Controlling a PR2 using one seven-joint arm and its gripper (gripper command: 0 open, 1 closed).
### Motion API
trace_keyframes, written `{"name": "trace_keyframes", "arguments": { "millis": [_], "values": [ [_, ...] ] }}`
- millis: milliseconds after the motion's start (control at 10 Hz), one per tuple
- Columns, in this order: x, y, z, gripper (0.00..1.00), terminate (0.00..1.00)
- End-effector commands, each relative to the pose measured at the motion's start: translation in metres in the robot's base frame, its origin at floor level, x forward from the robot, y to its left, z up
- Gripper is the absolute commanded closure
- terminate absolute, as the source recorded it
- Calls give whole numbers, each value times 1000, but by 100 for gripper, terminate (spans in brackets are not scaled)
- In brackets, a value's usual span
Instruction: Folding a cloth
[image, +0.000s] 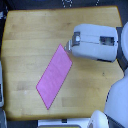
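Wooden tabletop (30, 35) filling most of frame, bare at left. Cloth (55, 76) lying flat at centre, long axis running from lower left to upper right, lowest corner near bottom centre, top edge well above mid-height. Gripper (68, 47) at cloth's upper-right end, touching or directly over top edge; arm body extending toward right of frame. Finger state not resolvable: cannot tell whether spread or pinching cloth. Likely fold direction: down along long axis toward lower left.
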Motion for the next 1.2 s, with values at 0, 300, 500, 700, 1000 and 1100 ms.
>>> {"name": "trace_keyframes", "arguments": {
  "millis": [0,300,500,700,1000,1100],
  "values": [
    [12,49,-47,0,0],
    [20,67,-64,0,0],
    [16,71,-74,0,0],
    [11,69,-82,0,0],
    [2,67,-95,0,0],
    [-2,68,-99,0,0]
  ]
}}
